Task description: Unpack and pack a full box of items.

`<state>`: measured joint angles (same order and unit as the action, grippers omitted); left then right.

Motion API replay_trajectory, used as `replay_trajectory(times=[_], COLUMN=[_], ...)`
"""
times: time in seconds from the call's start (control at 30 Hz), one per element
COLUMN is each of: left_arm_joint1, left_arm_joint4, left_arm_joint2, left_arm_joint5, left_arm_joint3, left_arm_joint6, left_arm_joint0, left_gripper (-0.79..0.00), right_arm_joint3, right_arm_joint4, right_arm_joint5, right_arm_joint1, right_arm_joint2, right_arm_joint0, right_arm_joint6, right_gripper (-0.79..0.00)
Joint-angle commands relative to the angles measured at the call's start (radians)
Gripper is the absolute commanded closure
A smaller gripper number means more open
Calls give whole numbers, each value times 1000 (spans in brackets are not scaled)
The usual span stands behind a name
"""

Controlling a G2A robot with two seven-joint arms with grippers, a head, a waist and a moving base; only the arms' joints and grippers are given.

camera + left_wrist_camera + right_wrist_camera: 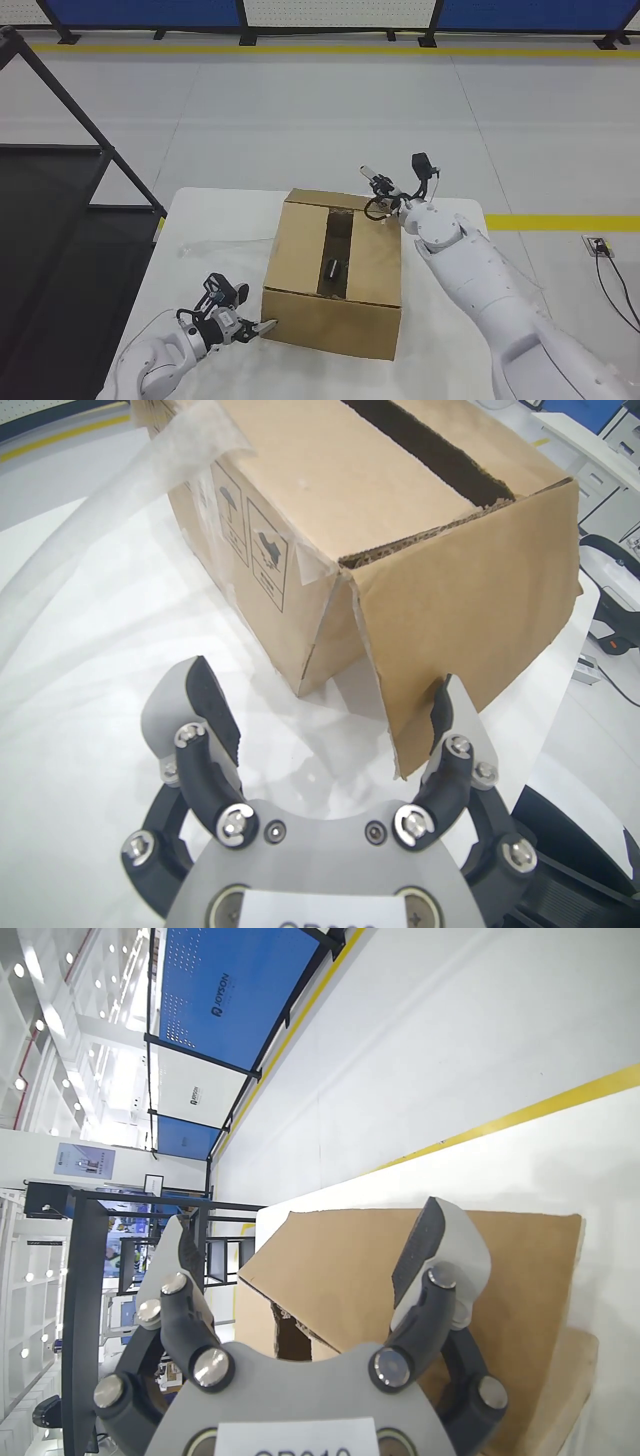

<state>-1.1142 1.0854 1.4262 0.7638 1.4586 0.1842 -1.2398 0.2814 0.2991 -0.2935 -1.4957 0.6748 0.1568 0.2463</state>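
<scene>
The brown corrugated cardboard box (375, 265) sits in the middle of the white-covered table (200, 230). Its top flaps are folded nearly shut, with a dark slot between them, and a small dark item (331, 268) shows through that slot. Expect the cardboard to be stiff across a panel but floppy at the creases, and the corners are already torn and frayed, so a hard pull there would likely rip them. A full box will probably be heavy, so open it where it stands. Take a flap by its free long edge, near the middle. Your left gripper (325, 672) is low at the near corner with its fingers spread wide, one pad (440, 710) right at the hanging edge of a loose flap; whether it touches is unclear. Your right gripper (304, 1215) hovers over the far corner, fingers apart and holding nothing. A clear plastic strip (165, 450) trails off the box's side.
</scene>
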Motion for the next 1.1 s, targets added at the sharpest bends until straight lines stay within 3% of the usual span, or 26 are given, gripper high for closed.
replay_trajectory(times=[0.0, 0.17, 0.33, 0.6, 0.8, 1.07], left_arm_joint1=[3, 9, 9, -5, -17, -22], left_arm_joint4=[-13, -77, -126, -39, 15, 43], left_arm_joint2=[15, 74, 108, 20, -55, -94], left_arm_joint5=[6, -18, -117, -268, -290, -275], left_arm_joint3=[14, 47, 34, -36, -90, -103], left_arm_joint6=[-16, -73, -92, -79, -84, -113], left_arm_joint0=[-6, -31, -35, 34, 88, 98], left_gripper=[-785, -785, -785, -785, -785, -785], right_arm_joint3=[-1, 16, 56, 140, 176, 203], right_arm_joint4=[8, 41, 69, 78, 40, 1], right_arm_joint5=[-40, -164, -234, -184, -128, -63], right_arm_joint1=[1, 10, 23, 39, 43, 42], right_arm_joint2=[12, 49, 77, 92, 93, 96], right_arm_joint0=[1, 16, 44, 87, 109, 124], right_arm_joint6=[-1, 72, 240, 551, 578, 590], right_gripper=[-785, -785, -785, -785, -785, -785])
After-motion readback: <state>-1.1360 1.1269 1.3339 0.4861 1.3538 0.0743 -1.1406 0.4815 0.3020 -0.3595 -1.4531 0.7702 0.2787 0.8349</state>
